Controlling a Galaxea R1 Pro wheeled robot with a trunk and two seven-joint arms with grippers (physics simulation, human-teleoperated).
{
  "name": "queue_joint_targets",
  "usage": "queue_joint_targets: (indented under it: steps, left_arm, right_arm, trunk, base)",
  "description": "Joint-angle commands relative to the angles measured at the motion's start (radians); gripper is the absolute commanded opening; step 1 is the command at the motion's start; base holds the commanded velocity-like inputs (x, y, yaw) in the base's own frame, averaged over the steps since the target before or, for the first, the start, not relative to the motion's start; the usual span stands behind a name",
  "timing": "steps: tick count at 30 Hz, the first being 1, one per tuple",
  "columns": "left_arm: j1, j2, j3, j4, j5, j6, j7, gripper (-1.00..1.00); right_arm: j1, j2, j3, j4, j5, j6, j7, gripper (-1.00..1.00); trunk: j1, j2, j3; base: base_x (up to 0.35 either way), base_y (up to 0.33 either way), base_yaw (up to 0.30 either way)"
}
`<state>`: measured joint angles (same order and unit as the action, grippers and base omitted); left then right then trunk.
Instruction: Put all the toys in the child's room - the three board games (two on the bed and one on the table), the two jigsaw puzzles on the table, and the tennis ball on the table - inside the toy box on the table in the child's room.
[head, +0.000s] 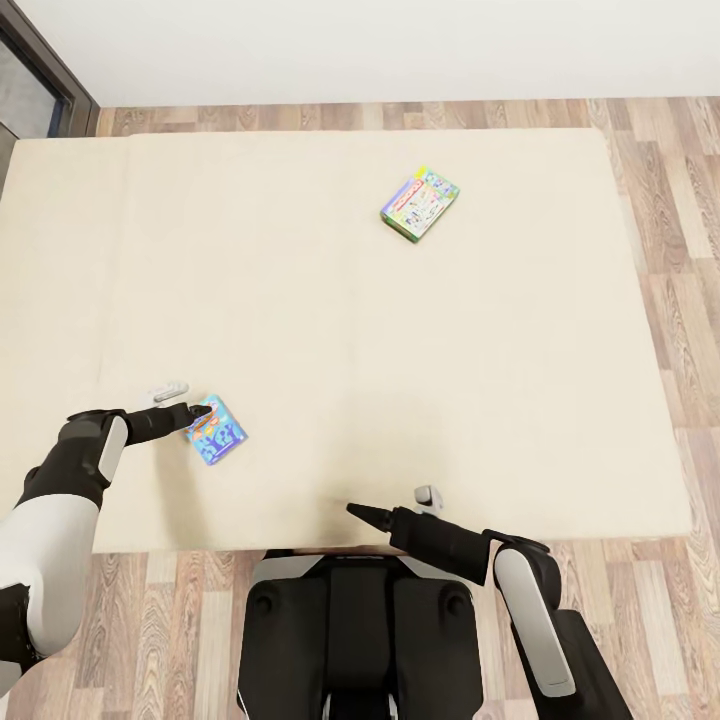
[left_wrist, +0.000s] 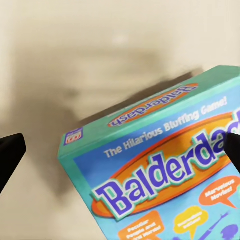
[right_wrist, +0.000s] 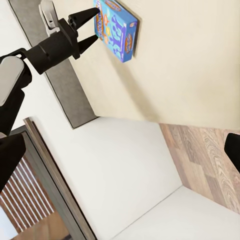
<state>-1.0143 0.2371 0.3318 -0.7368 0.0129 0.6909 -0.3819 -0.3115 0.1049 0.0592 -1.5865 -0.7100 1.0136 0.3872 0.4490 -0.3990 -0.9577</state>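
Two board games lie on the beige bed (head: 350, 340). The small blue one (head: 218, 432) sits near the front left, and its "Balderdash" cover (left_wrist: 165, 170) shows close up in the left wrist view. My left gripper (head: 200, 410) is open at this box's edge, its fingers (right_wrist: 94, 26) spread on either side of a corner and not closed on it. The larger green-edged game (head: 420, 204) lies far back, right of centre. Over the bed's front edge my right gripper (head: 362, 513) hangs open and holds nothing.
Wood-plank floor (head: 680, 250) runs along the right and front of the bed. A white wall (head: 380, 45) stands behind it, with a dark window frame (head: 50, 70) at the back left. The grey bed frame (right_wrist: 62, 92) borders the mattress beside the left arm.
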Motion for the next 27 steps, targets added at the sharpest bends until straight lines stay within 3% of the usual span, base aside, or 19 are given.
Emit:
queue_joint_targets:
  steps: [1,27]
  left_arm:
    - [0.0,-0.001,0.003,0.002,-0.01,0.005,-0.005,1.0]
    - [0.0,-0.001,0.002,0.002,-0.01,0.004,-0.005,1.0]
  right_arm:
    - [0.0,0.001,-0.001,-0.001,0.009,0.003,0.009,1.0]
    - [0.0,0.005,0.0,0.0,0.016,0.001,0.007,1.0]
  trunk:
    - [0.001,-0.001,-0.001]
    - [0.001,-0.001,-0.001]
  base:
    - [0.0,0.0,0.0]
    - [0.0,-0.106,0.0]
